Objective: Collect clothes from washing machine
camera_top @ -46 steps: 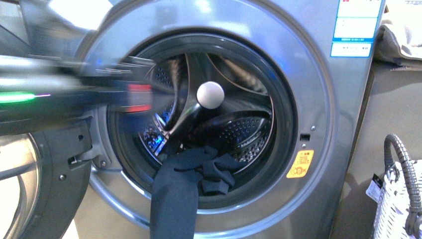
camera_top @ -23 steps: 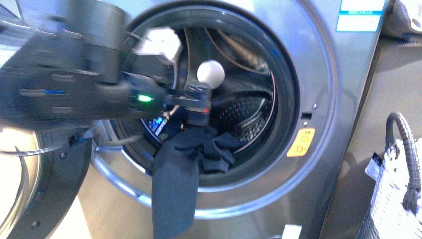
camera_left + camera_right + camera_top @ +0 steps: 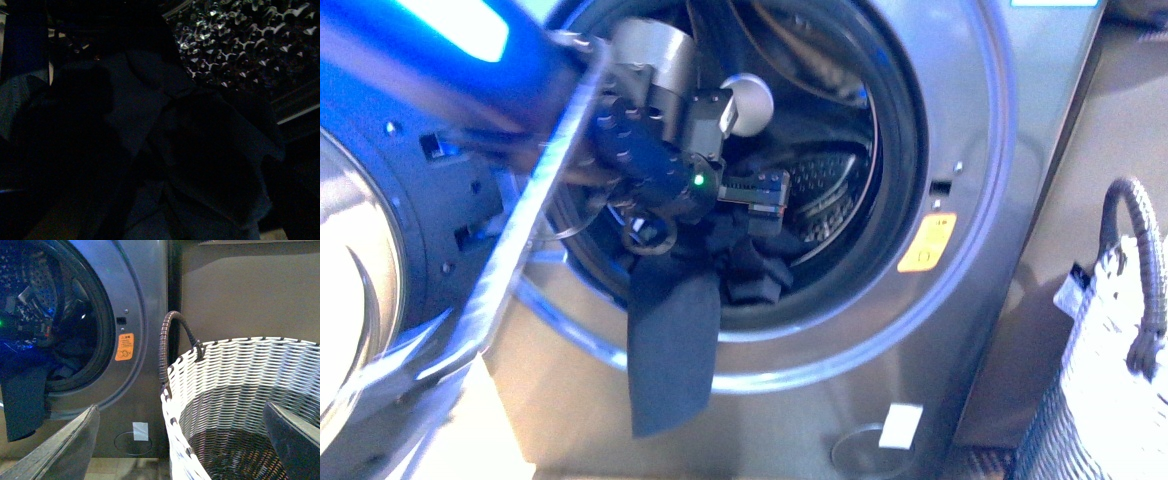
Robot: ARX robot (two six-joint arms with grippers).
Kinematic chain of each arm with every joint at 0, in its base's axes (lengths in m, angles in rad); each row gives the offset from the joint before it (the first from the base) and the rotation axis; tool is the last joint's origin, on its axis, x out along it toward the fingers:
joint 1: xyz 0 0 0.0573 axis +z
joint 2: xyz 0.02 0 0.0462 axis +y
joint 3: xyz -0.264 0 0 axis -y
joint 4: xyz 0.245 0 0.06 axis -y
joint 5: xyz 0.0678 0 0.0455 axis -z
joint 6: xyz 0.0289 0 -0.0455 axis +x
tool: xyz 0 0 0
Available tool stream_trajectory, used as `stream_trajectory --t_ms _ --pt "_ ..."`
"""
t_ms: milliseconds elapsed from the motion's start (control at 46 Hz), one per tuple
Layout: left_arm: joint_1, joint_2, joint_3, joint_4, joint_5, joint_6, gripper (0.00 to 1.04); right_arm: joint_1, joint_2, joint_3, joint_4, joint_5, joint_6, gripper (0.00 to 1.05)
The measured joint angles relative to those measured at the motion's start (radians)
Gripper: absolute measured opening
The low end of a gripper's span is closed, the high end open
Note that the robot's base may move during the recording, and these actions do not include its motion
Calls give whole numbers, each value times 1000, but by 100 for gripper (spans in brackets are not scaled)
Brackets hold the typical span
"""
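The silver-grey washing machine [image 3: 970, 120] stands with its door [image 3: 380, 260] swung open to the left. Dark navy clothes [image 3: 670, 320] lie bunched on the lower rim of the opening, with one long end hanging down the front. My left gripper [image 3: 765, 195] reaches into the opening just above the bunched part, open and holding nothing. The left wrist view is very dim and shows only fabric folds [image 3: 140, 110] close below and perforated drum [image 3: 240, 40]. My right gripper [image 3: 180, 450] is open in front of the basket [image 3: 240, 370], apart from the washing machine [image 3: 145, 300] and the hanging clothes [image 3: 25, 400].
A white ball [image 3: 750, 98] sits inside the drum above the left wrist. The woven basket [image 3: 1110, 390] with its dark handle [image 3: 1135, 250] stands on the floor to the right of the washer. An orange sticker [image 3: 927, 243] marks the washer front.
My left arm has swung from the left edge into the drum opening and come down close over the clothes. The front view has dipped lower. The garment hangs as before.
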Motion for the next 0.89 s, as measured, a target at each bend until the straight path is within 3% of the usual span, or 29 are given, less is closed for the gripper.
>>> stream_trajectory --t_ms 109,370,718,892 --pt "8 69 151 -113 -75 40 98 0 0 0 0 0 0 97" --pt "20 147 217 -124 -126 92 98 0 0 0 0 0 0 97" --pt "21 172 167 -248 -78 -17 98 0 0 0 0 0 0 97" --pt "29 162 161 -280 0 -70 98 0 0 0 0 0 0 97"
